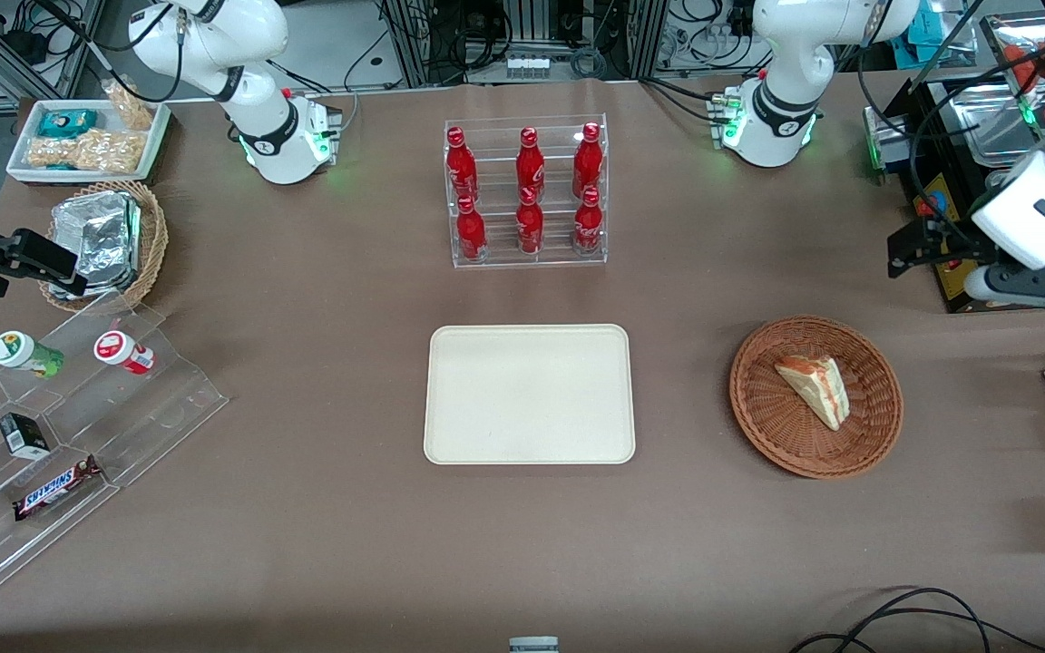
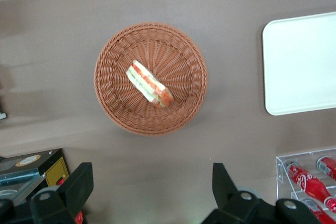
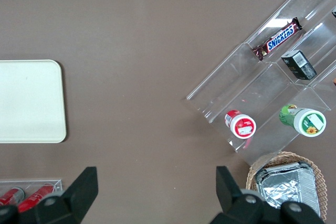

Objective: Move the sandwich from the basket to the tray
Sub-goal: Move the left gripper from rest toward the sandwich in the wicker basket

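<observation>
1 sandwich point(image 1: 815, 390) in basket point(image 1: 876, 426), gripper point(image 2: 152, 192) above

Three cameras: one high at the front, two on the wrists.
The front view looks steeply down over the whole table; the left wrist view faces straight down between the gripper point(image 2: 152, 192) fingers, spread wide, sharing the basket point(image 1: 876, 426) point(image 2: 113, 95) and tray point(image 1: 450, 435) point(image 2: 299, 61).

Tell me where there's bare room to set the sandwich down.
The whole cream rectangular tray is bare. The brown table between it and the reddish-brown wicker basket holding the sandwich is also free. The open gripper hangs above the table beside the basket.
</observation>
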You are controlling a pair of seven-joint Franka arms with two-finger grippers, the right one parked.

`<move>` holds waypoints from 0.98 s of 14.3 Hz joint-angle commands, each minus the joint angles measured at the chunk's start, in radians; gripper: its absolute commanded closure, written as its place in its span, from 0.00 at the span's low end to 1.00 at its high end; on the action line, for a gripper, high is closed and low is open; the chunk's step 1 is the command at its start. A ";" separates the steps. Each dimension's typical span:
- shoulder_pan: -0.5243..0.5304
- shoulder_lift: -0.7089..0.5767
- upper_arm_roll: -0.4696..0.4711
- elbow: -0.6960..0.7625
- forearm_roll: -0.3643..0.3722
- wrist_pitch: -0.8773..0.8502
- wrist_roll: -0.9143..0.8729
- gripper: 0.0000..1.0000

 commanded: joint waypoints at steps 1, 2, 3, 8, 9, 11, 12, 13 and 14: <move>0.002 0.026 -0.004 0.043 0.012 -0.020 -0.021 0.00; 0.004 0.028 -0.004 0.044 0.006 -0.018 -0.022 0.00; 0.002 0.028 -0.004 0.043 0.007 -0.018 -0.021 0.00; -0.001 0.035 -0.004 -0.014 0.015 -0.026 -0.013 0.00; 0.001 0.035 -0.004 -0.027 0.015 -0.026 -0.016 0.00; 0.001 0.048 -0.004 -0.067 0.015 -0.021 -0.019 0.00; 0.002 0.054 -0.004 -0.102 0.015 -0.012 -0.022 0.00; 0.002 0.058 -0.003 -0.150 0.013 0.021 -0.030 0.00; 0.002 0.058 -0.003 -0.210 0.015 0.094 -0.040 0.00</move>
